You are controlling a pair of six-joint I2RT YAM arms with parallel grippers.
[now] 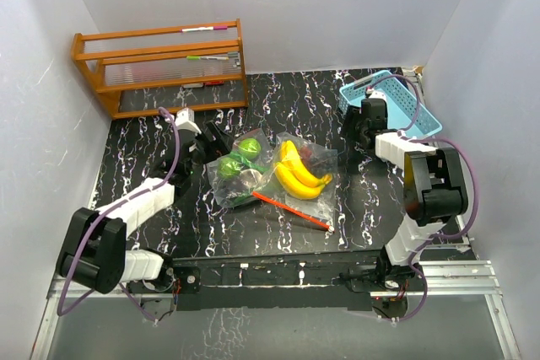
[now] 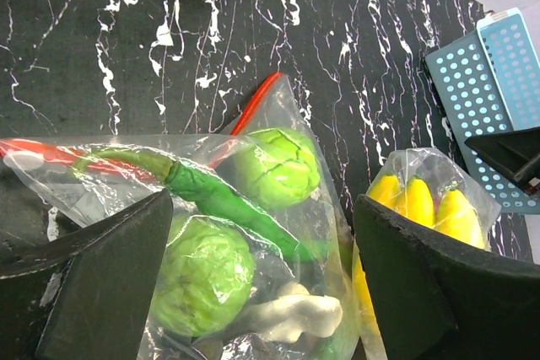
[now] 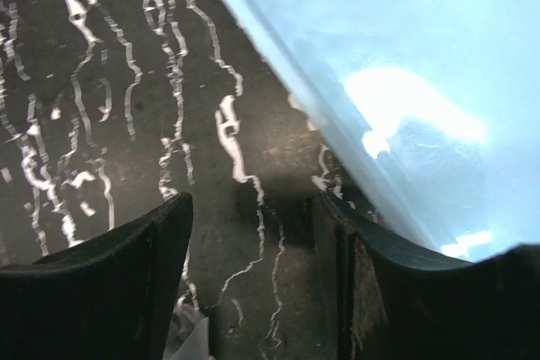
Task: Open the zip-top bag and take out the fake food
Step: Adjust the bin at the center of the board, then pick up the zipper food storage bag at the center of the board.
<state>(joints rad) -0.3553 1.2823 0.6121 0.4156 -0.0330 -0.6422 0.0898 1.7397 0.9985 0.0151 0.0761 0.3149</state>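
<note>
Left claw (image 2: 263, 208) gapes over the fake food (image 2: 274, 166) (bagged); right claw (image 3: 253, 204) apart, empty.

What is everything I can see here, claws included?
zip-top bags: two, clear with a red edge strip, mid-table
bananas: one bunch, yellow, in the right bag
round fruits: two, green, in the left bag
long vegetable: one, green, in the left bag between the round fruits
pale piece: one, whitish, in the left bag, kind unclear
basket: one, light blue, perforated, back right
rack: one, orange-brown wood, back left
pens: a few, on the rack
table: one, black with white veins
left gripper: black, open, over the left bag
right gripper: black, open, beside the basket
</note>
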